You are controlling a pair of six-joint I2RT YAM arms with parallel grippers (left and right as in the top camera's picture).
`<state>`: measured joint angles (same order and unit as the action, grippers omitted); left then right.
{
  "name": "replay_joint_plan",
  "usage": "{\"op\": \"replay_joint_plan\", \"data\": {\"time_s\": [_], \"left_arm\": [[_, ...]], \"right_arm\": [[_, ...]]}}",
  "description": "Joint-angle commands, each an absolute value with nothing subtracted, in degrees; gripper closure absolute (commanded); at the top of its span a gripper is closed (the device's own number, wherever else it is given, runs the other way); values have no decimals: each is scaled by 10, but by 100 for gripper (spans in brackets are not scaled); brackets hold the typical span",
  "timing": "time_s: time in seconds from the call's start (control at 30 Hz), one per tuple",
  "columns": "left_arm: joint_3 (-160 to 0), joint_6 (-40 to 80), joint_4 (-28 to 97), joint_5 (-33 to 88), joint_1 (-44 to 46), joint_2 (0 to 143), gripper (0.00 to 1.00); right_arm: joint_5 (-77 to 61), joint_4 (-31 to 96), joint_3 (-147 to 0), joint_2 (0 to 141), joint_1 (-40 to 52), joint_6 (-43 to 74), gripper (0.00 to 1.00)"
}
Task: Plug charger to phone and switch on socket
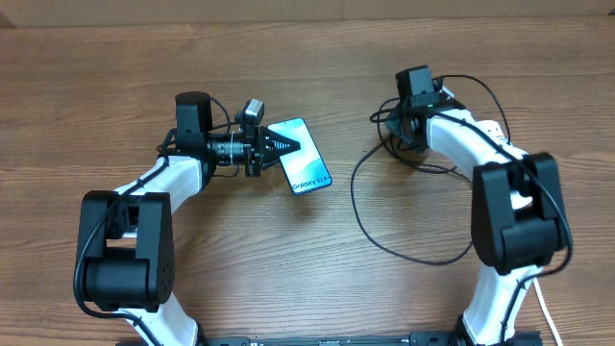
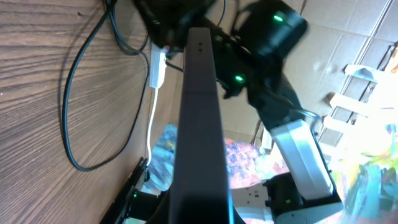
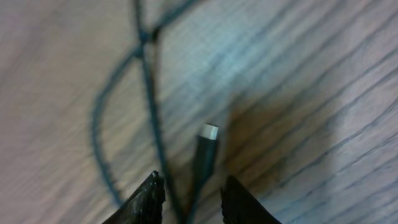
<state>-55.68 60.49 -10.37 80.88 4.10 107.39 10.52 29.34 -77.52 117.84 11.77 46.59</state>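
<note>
The phone (image 1: pixel 306 163), with a light blue screen and "Galaxy S24+" text at its near end, is at the centre left. My left gripper (image 1: pixel 281 147) is shut on its far-left edge. The left wrist view shows the phone (image 2: pixel 198 112) edge-on as a dark bar. The charger's black cable (image 1: pixel 357 207) loops across the table on the right. My right gripper (image 1: pixel 413 130) hovers over its tangled end. In the right wrist view its jaws (image 3: pixel 193 199) are open on either side of the cable, with the plug tip (image 3: pixel 208 134) just ahead on the wood. The socket (image 2: pixel 157 65) shows as a white strip, hidden under the right arm in the overhead view.
A white cord (image 2: pixel 150 124) runs from the white strip toward the table edge, and also shows at the bottom right of the overhead view (image 1: pixel 548 317). Both arm bases stand at the near edge of the table. The wooden table (image 1: pixel 240 250) lies between the arms.
</note>
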Motion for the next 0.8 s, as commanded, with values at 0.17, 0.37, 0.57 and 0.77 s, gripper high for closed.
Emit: {"op": "replay_joint_plan", "data": {"time_s": [0.17,0.37,0.57,0.77], "left_arm": [[-573,613,-108,837,41,1076,96],[-573,613,-108,837,41,1076,96],[-573,613,-108,837,41,1076,96],[-573,613,-108,837,41,1076,96]], "right_arm": [[103,325,-784,1206,119,484,74],[47,340,-783,1206,119,484,81],[41,341,-783,1206,119,480,85],[44,355,-773,1206,119,445,96]]}}
